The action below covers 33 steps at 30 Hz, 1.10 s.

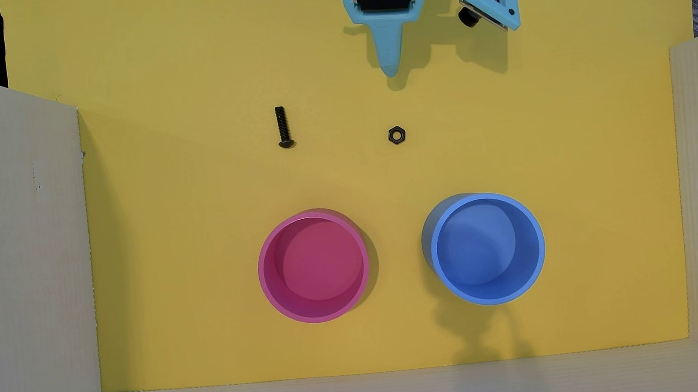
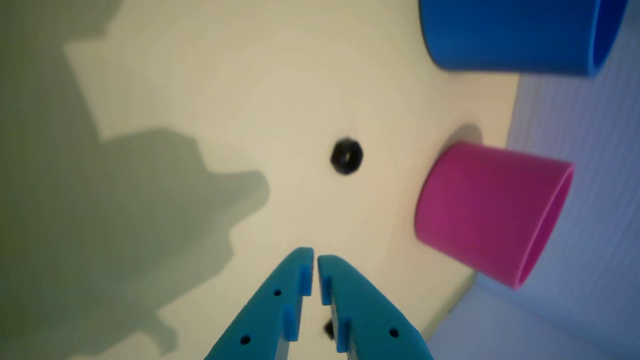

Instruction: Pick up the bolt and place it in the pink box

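Observation:
The bolt (image 1: 283,127) is a slim black screw lying flat on the yellow mat, head toward the cups. The pink box (image 1: 262,272) is a round magenta cup standing upright and empty, below the bolt in the overhead view. My light-blue gripper (image 1: 391,70) hangs at the top centre, up and to the right of the bolt and well apart from it. In the wrist view the gripper (image 2: 315,255) has its jaws nearly together with nothing between them. The pink box (image 2: 492,215) is to their right. Only a dark bit of the bolt (image 2: 328,328) shows behind the fingers.
A small black hex nut (image 1: 396,135) lies just below the gripper tip; it also shows in the wrist view (image 2: 346,156). A round blue cup (image 1: 540,243) stands right of the pink one, and at the wrist view's top (image 2: 515,35). Pale corrugated walls (image 1: 11,249) enclose the mat on three sides.

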Each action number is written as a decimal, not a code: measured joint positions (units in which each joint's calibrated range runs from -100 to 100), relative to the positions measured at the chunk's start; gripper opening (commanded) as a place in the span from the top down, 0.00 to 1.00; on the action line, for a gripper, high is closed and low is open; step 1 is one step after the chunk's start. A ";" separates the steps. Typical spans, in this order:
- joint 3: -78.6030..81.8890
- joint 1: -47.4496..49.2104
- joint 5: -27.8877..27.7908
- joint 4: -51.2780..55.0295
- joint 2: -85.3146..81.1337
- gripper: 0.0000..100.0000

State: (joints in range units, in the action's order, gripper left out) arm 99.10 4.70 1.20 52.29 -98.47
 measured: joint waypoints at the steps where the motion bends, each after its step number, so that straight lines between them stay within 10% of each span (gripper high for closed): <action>1: 0.00 0.15 -0.29 -0.26 0.00 0.98; 15: -19.91 -28.14 -3.08 -2.57 0.00 0.98; 33: -28.38 -34.71 -3.27 -4.37 26.53 0.98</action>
State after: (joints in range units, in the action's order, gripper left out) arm 70.72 -30.00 -2.08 47.92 -71.95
